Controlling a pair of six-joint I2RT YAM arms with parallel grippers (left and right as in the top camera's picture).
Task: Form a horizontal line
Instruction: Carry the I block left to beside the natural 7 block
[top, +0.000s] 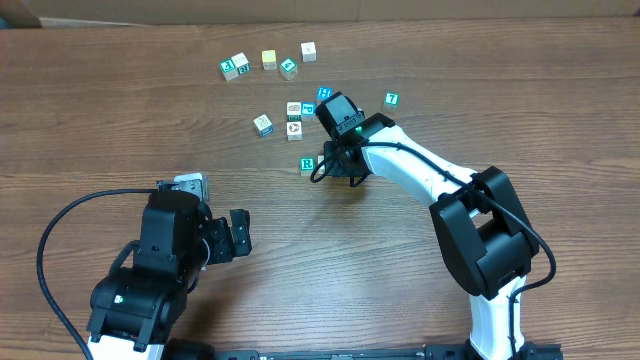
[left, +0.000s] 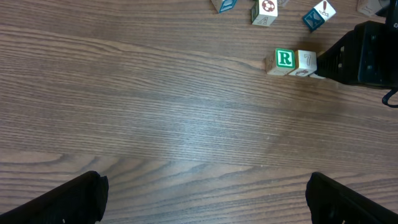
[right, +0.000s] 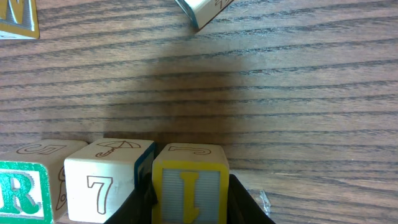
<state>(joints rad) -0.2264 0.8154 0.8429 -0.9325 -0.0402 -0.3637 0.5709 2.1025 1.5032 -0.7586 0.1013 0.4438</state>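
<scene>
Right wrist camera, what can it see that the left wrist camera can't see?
Only the right wrist view: a yellow-edged wooden cube clamped between the right gripper's dark fingers. Only the left wrist view: the open left gripper and the red ring on a white wooden cube. Both: the wooden cube with a green R and the pale wooden cube with a 7, side by side on the brown wooden table.

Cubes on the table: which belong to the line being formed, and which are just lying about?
In the job: R cube, 7 cube, yellow cube in right gripper.
Lying about: blue H cube, red-marked cube, far cluster of cubes.
</scene>
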